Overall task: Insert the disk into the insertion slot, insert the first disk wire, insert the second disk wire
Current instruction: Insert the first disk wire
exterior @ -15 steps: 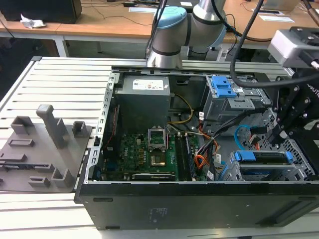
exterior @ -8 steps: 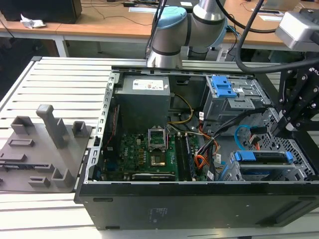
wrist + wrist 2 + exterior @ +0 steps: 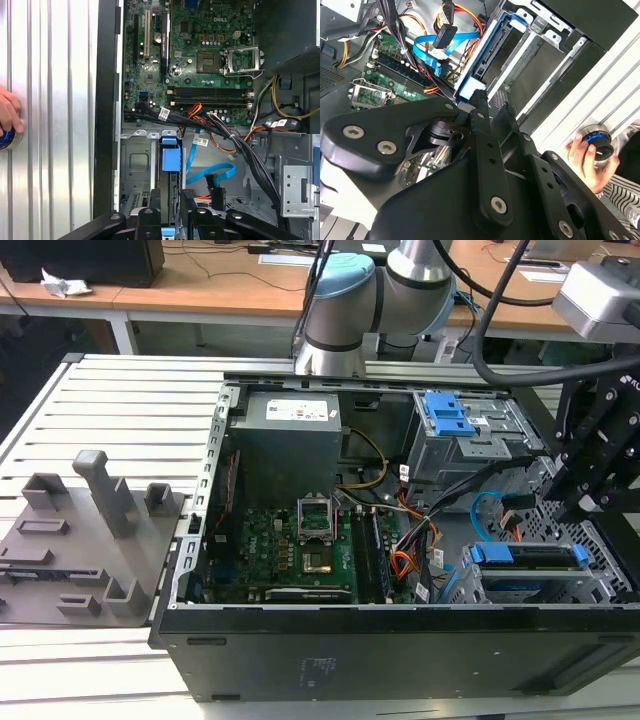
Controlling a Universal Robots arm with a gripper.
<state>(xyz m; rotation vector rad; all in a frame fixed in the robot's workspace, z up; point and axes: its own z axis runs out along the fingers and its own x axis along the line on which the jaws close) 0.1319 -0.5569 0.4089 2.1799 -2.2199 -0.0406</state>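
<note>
Down in the near corner of the case, on the exterior view's right, is the disk, with the gripper [image 3: 170, 209] part open above the case, clear of the disk [image 3: 170, 161] and holding nothing. The disk stands on edge, blue caddy and all, sitting in the insertion slot [image 3: 603, 578]. In the exterior view its top edge rides a bit above the slot's rim. I'd call it mostly in, but I can't swear it's fully seated.

Just beside it, toward the middle of the case, the second disk wire [image 3: 212, 174] loops around loose. The black plug [image 3: 218, 192] on its end hangs free of the disk. The first disk wire [image 3: 200, 198] is right next to that plug and isn't hooked up either, as far as I can see. So step one looks nearly done, and both wires are left.

Further out there's the motherboard [image 3: 200, 50] and the blue-latched drive cage [image 3: 450, 420] on the far side. A person's hand [image 3: 7, 116] rests on a blue-ringed knob [image 3: 6, 140] on the table [image 3: 50, 75].
</note>
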